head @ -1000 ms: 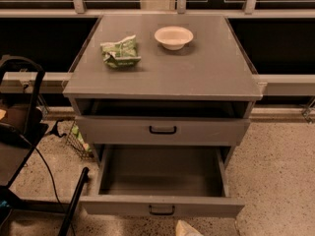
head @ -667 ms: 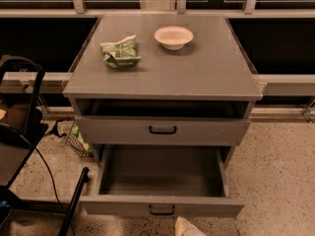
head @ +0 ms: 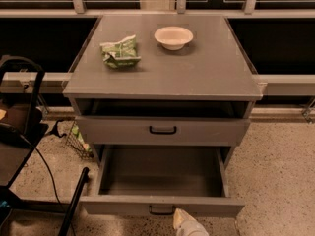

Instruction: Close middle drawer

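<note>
The grey cabinet point(head: 162, 77) stands in the middle of the camera view. Its middle drawer point(head: 162, 205) is pulled far out toward me. It looks empty and has a small black bar handle point(head: 161, 211) on its flat front. Above it, the upper drawer point(head: 162, 131) with its own black handle sits slightly out, with a dark gap above it. The lowest drawer is hidden under the open one. My gripper point(head: 189, 225) shows as a pale tip at the bottom edge, just right of the middle drawer's handle and in front of its front panel.
A white bowl point(head: 173, 37) and a crumpled green bag point(head: 120, 51) lie on the cabinet top. A black frame with cables point(head: 24, 132) and a black pole point(head: 74, 203) stand at the left. There is speckled floor point(head: 275, 181) to the right, and a rail with dark panels behind.
The gripper tip has come up further into view at the bottom edge, closer to the open drawer's front. The drawers have not moved.
</note>
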Controlling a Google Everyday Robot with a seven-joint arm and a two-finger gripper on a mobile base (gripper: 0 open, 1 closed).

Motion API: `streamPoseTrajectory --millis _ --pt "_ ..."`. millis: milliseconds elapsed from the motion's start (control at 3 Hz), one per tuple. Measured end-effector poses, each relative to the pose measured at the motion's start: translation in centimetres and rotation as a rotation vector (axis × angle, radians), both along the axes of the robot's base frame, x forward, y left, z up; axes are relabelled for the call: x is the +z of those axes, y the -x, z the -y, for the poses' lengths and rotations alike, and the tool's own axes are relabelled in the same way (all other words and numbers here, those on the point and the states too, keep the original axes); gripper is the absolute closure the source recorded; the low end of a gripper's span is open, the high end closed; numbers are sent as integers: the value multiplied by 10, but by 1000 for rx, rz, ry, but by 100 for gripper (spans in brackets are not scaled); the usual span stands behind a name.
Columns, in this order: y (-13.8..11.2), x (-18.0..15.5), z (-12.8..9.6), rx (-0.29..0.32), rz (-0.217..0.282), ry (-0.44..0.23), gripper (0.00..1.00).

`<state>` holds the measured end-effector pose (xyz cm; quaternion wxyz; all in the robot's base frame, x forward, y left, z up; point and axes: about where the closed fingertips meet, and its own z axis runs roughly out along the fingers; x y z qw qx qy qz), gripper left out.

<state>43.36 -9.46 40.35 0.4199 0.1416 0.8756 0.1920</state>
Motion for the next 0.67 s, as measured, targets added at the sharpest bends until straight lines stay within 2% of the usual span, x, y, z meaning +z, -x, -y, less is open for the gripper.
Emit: streamPoseTrajectory --millis 667 --pt "-21 3 -8 0 36 -2 100"
